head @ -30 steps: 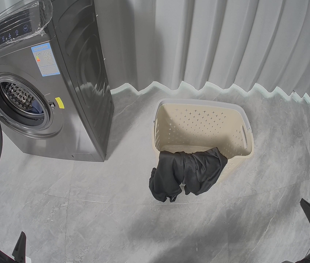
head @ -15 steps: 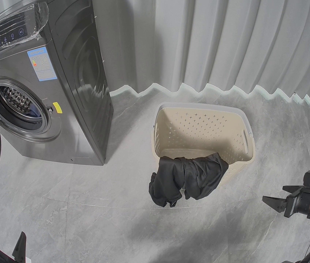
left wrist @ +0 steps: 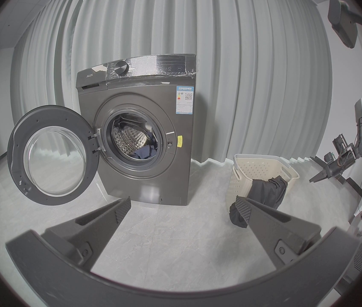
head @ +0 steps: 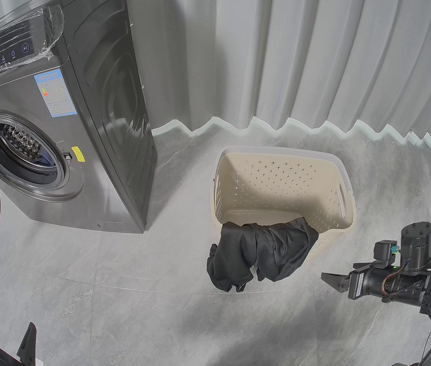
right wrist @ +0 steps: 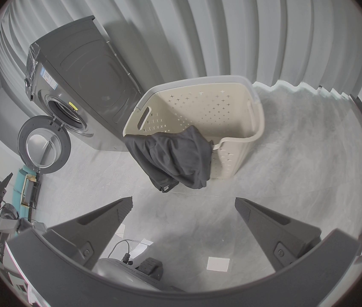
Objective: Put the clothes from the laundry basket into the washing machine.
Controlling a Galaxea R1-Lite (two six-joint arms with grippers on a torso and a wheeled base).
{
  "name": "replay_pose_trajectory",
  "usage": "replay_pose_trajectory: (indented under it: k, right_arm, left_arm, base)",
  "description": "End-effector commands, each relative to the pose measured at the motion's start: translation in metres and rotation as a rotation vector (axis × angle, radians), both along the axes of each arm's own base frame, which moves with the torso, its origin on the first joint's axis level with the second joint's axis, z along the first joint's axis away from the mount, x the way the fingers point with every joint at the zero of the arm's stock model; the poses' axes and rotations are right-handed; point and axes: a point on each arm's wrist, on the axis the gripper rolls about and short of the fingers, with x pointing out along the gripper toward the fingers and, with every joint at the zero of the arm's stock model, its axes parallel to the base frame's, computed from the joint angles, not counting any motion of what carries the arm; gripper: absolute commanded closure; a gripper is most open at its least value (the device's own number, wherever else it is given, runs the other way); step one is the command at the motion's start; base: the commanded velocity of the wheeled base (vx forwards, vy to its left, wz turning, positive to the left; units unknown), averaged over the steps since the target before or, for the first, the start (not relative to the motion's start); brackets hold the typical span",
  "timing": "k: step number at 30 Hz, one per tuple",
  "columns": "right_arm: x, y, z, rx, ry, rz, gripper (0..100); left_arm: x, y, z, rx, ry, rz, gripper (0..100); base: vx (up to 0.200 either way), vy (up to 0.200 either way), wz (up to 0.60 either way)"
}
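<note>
While the head view catches the washing machine (head: 63, 128) at an angle, the left wrist view looks straight into its drum (left wrist: 125, 135): perforated steel, blue cloth (left wrist: 144, 152) inside, round glass door (left wrist: 53, 154) swung wide. Left gripper (head: 11, 326) sits low, fingers spread, holding nothing. Right gripper (head: 340, 278) is tilted downward, apart from the black garment (head: 261, 250), fingers apart, empty. Garment hangs limp over the near rim of the laundry basket (head: 276, 179), partly outside. Basket: cream plastic, star-perforated walls. Floor (head: 149, 291): grey marbled tile.
</note>
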Motion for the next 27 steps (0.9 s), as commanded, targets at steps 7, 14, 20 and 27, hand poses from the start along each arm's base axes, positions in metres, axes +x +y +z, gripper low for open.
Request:
replay_pose_trajectory:
  k: [7,14,20,27]
  right_arm:
    - [0.042,0.036,-0.047,-0.021,0.025,0.022,0]
    - [0.060,0.042,-0.060,-0.021,0.018,0.013,0]
    - [0.082,0.047,-0.068,-0.013,-0.003,-0.002,0]
    - [0.108,0.051,-0.080,-0.022,-0.031,-0.050,0]
  left_arm:
    - [0.000,0.000,-0.005,-0.002,0.000,0.001,0]
    - [0.000,0.000,-0.005,-0.004,0.000,-0.001,0]
    - [0.000,0.000,-0.005,-0.002,0.000,0.001,0]
    - [0.000,0.000,-0.005,-0.002,0.000,-0.001,0]
  base:
    - [0.000,0.000,0.00]
    - [0.000,0.000,0.00]
    - [0.000,0.000,0.00]
    - [0.000,0.000,0.00]
